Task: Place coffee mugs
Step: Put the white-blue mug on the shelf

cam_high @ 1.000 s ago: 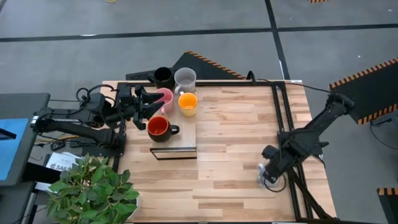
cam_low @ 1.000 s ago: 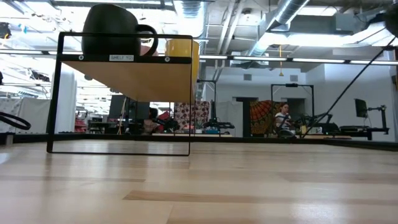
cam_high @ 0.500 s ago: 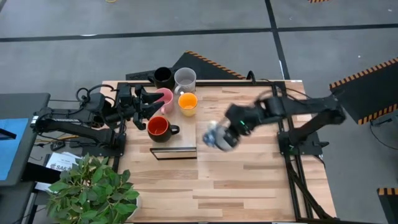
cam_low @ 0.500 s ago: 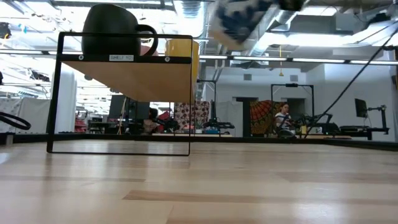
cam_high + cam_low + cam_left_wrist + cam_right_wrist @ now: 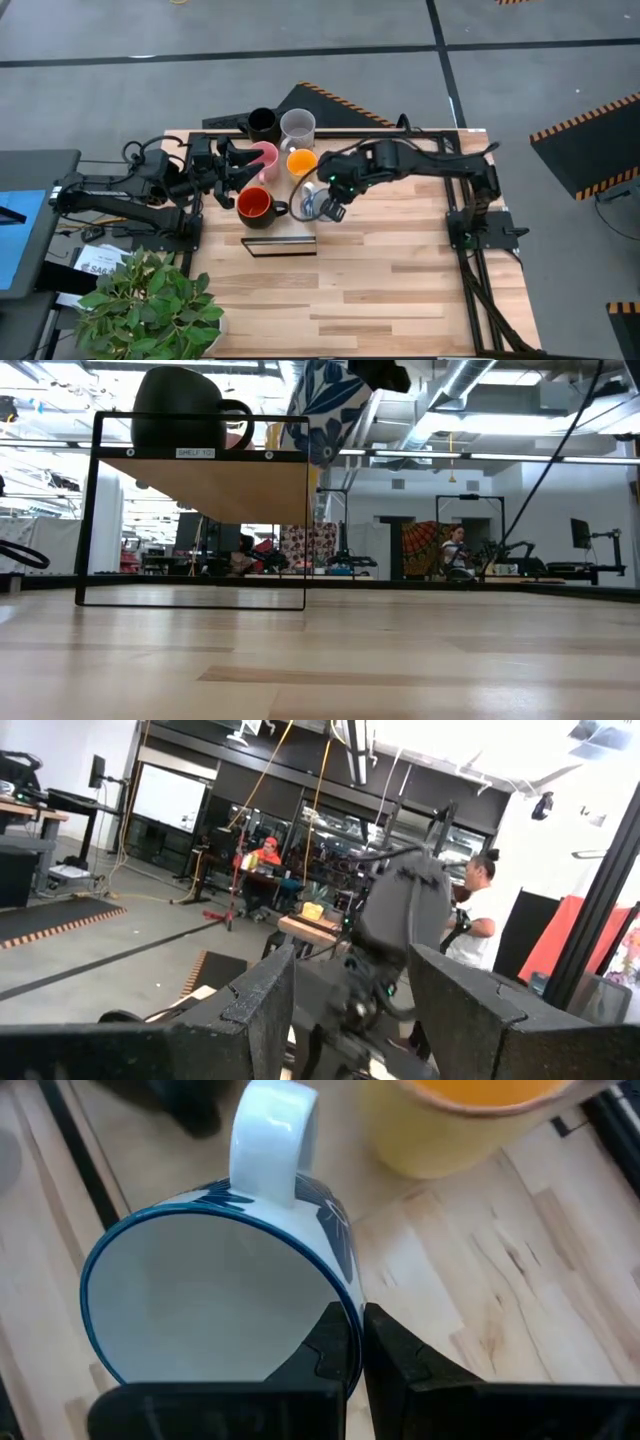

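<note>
My right gripper (image 5: 327, 203) is shut on a white mug with a blue rim and blue pattern (image 5: 215, 1280), at the right end of the small wooden shelf (image 5: 285, 228). The mug also shows in the low view (image 5: 325, 410), tilted. A red-orange mug (image 5: 254, 205) stands on the shelf. Pink (image 5: 266, 156), orange-yellow (image 5: 302, 165), pale grey (image 5: 298, 127) and black (image 5: 262, 122) mugs stand on the shelf behind it. My left gripper (image 5: 237, 168) is open and empty beside the pink mug. My right gripper pinches the white mug's rim (image 5: 345, 1315) about a quarter turn from the handle (image 5: 272, 1135), one finger inside and one outside (image 5: 400, 1360). The fingers slant down from the table's right. The mug is clear of the table, tilted, at about shelf-top height.
A potted plant (image 5: 150, 300) stands at the table's near left corner. The shelf's thin black frame (image 5: 200, 600) stands on the table. Bare wood lies to the right of and nearer than the shelf. A person (image 5: 480, 920) stands in the room behind.
My right gripper has carried the white mug from the table's near right up and toward the left and far side, to the shelf's right end. The mug is lifted clear of the table and now hides the orange-yellow mug in the low view.
</note>
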Controlling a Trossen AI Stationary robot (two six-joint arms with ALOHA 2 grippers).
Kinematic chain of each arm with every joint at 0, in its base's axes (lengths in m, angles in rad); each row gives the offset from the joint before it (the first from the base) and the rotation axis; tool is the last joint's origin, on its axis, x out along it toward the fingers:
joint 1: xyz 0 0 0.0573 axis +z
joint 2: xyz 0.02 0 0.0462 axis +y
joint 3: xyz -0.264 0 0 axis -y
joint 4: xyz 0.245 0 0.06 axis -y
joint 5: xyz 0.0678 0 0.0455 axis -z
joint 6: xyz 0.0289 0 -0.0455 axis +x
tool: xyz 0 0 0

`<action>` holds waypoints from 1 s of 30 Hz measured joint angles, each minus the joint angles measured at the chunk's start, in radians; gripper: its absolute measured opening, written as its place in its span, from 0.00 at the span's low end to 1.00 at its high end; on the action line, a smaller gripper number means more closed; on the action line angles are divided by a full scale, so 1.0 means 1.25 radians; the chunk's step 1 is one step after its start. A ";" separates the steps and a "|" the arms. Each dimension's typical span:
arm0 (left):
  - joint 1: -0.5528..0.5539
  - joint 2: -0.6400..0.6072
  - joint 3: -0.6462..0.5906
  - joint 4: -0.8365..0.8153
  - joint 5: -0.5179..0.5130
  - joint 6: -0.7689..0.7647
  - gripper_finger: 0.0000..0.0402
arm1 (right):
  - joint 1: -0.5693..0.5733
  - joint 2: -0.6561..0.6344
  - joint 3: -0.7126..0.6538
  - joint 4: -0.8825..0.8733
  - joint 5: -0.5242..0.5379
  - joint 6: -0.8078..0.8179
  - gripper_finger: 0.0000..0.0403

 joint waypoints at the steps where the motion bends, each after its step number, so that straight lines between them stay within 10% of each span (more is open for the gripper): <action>1: 0.000 0.000 0.000 0.001 0.000 0.000 0.45 | 0.005 0.006 0.007 -0.006 0.000 -0.008 0.08; 15: 0.000 0.000 0.000 0.004 0.000 -0.014 0.45 | 0.019 0.041 0.017 0.023 -0.004 -0.029 0.09; 30: 0.000 0.000 0.000 0.004 0.000 -0.017 0.45 | 0.017 0.045 0.014 0.131 0.002 -0.029 0.39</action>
